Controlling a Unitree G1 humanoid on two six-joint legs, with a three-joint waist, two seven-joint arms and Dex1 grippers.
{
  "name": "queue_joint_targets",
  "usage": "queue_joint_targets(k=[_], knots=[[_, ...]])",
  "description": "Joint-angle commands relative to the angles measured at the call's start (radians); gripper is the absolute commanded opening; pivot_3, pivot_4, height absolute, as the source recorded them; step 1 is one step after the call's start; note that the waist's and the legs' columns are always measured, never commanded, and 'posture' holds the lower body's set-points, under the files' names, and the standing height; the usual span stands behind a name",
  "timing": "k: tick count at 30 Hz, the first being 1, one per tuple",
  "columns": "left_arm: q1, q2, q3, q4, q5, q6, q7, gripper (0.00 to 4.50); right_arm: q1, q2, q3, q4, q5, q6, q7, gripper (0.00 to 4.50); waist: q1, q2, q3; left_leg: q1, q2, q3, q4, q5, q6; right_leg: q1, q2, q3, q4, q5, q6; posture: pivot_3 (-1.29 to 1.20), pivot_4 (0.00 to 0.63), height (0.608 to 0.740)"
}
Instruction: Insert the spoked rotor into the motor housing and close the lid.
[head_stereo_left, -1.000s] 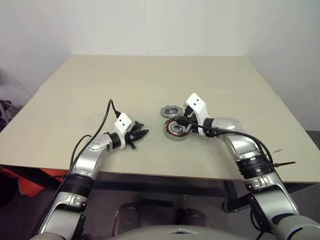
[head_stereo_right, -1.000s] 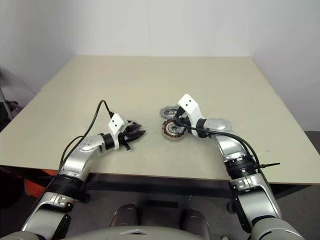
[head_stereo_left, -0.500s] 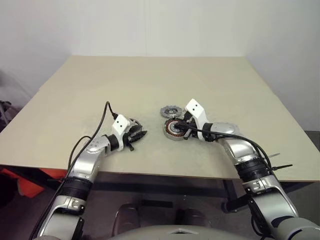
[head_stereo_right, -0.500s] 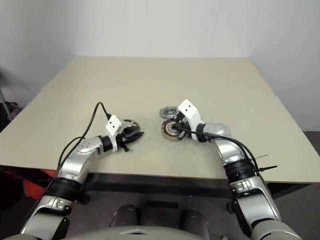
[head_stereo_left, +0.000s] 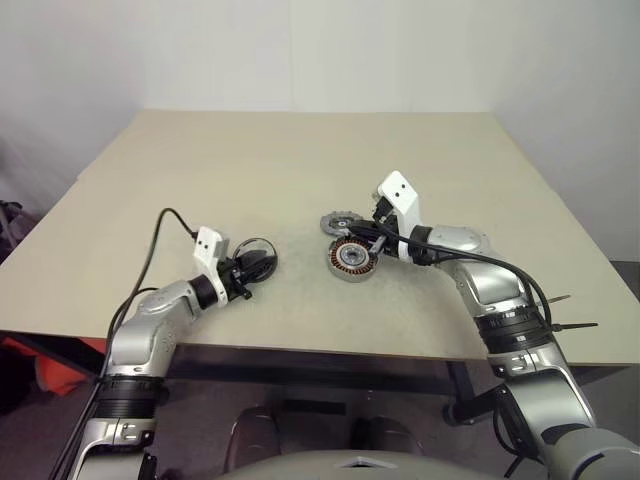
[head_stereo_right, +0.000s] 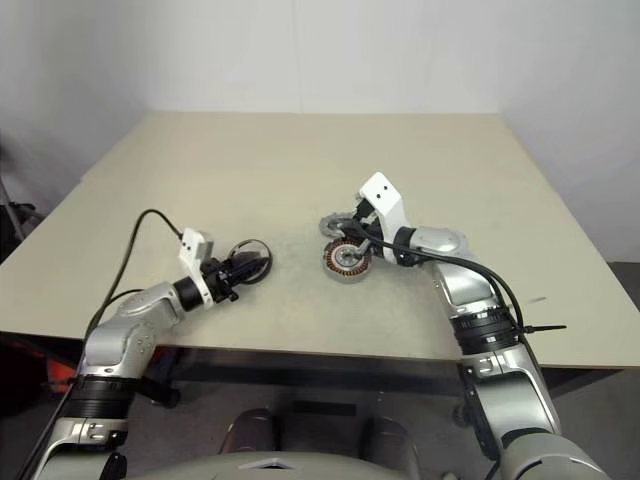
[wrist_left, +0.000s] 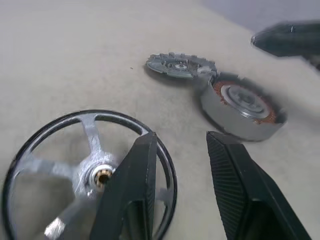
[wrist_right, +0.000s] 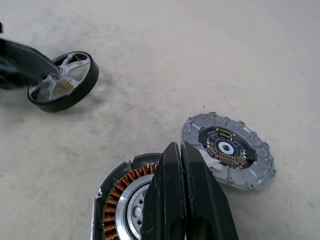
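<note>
Before me lies a beige bench (head_stereo_left: 300, 160), its top plain and matt, backed by a white wall (head_stereo_left: 300, 50). Under its left edge sits something orange (head_stereo_left: 40, 365) (I cannot tell what). Dark floor (head_stereo_left: 625, 280) shows at right.

Head stereo pair looks down, far back, over beige rectangular table (head_stereo_left: 300, 160); wrist cameras close, near-level, sharing copper-wound round grey motor housing (wrist_left: 242, 110).
</note>
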Motion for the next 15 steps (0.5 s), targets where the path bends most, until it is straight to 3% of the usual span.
queue_joint_targets(k=[1,5,15], knots=[[-0.02,-0.009,0.12,-0.027,-0.104,0.062,0.071,1.68,-0.011,-0.006,-0.014,-0.037,0.012,-0.006,-0.002,0.02,-0.001,0.0,0.0,0.0,0.0,0.0,0.0,0.0,0.0,0.0,0.0,0.0,0.0,0.0,0.0,0.0,0.0,0.74],[-0.029,-0.027,0.189,0.01,-0.152,0.119,0.154,1.68,-0.01,-0.007,-0.013,-0.035,0.01,-0.006,-0.004,0.02,-0.001,0.0,0.0,0.001,0.0,0.0,0.002,0.0,0.0,0.001,0.0,0.0,0.0,0.0,0.0,0.0,0.0,0.74],[-0.022,-0.032,0.176,0.057,-0.152,0.211,0.204,1.68,-0.007,-0.016,-0.01,-0.04,0.006,-0.002,-0.005,0.02,0.0,0.0,0.0,0.0,0.0,0.0,0.002,0.0,0.0,0.001,0.0,0.0,-0.001,0.0,0.0,0.0,0.0,0.74]])
